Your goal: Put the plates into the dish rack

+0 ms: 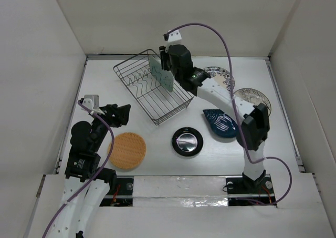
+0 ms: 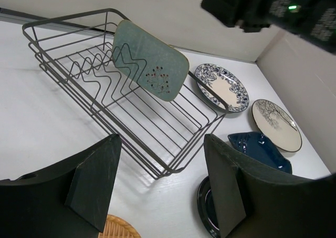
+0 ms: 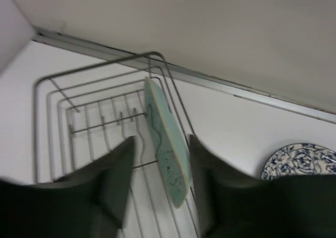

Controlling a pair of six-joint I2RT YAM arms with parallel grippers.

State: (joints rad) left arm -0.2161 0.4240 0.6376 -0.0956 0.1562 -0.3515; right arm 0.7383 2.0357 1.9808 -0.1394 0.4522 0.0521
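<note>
Plates number six by our count. One, the pale green plate [image 1: 160,74], stands on edge at the far right end of the dish rack [image 1: 135,96], tilted and leaning toward the rim wire. We cannot tell whether its lower edge sits in a zigzag divider.

The right claw [image 1: 165,59] hangs just above it with fingers spread to either side. The left wrist view shows it clear of the plate, so we judge the grip released. The left claw [image 1: 119,114] is spread wide and carries nothing, near the tan woven disc [image 1: 127,151].

Five plates lie flat on the counter [image 1: 163,156]: the disc, the small black plate [image 1: 187,142], the blue leaf-shaped plate [image 1: 223,124], the blue-white floral plate [image 2: 223,85] and the cream plate with dark rim [image 2: 276,123].

We judge the step in hand to be the release of the first plate. The next move calls for a straight lift clear of the leaning plate, then an edge grasp on a flat plate, with the leaf-shaped one nearest the right arm.
</note>
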